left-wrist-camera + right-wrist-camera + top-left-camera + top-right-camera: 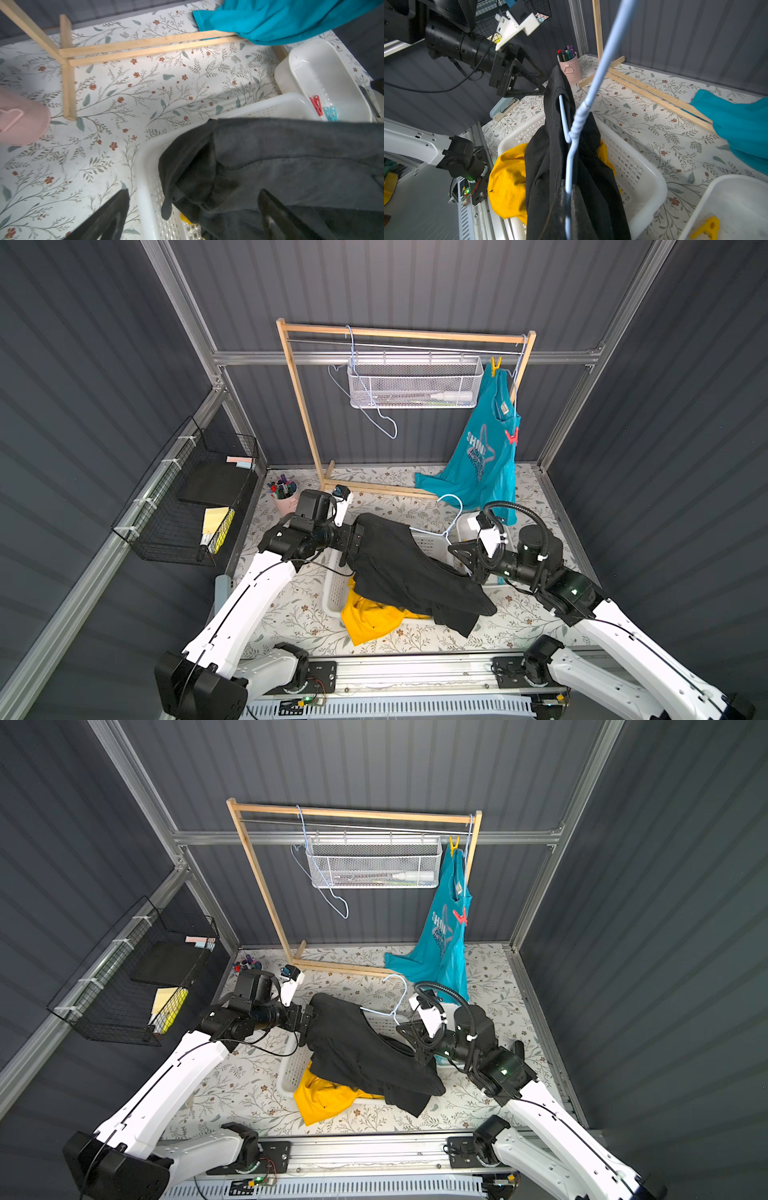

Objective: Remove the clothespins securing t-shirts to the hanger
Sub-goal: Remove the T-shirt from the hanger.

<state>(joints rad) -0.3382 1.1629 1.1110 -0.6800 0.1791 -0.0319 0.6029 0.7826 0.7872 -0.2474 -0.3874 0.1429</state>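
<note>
A black t-shirt (407,568) hangs on a light blue wire hanger (572,133) over a white laundry basket (334,589). My right gripper (568,189) is shut on the hanger's wire just below its twisted neck. At the shirt's far shoulder, my left gripper (193,193) is open with that end of the cloth between its fingers, unpinched. A yellow t-shirt (370,618) lies crumpled in the basket. On the wooden rack (299,398) hangs a teal t-shirt (482,456), pinned by a yellow clothespin (495,364) and a red clothespin (512,436).
A white tub (301,62) beside the basket holds a red clothespin (316,105), a light blue one (330,113) and a yellow one (706,228). An empty hanger (365,398) hangs on the rack and a wire basket (413,385) on the wall rail behind it. A pink pen cup (284,493) stands far left.
</note>
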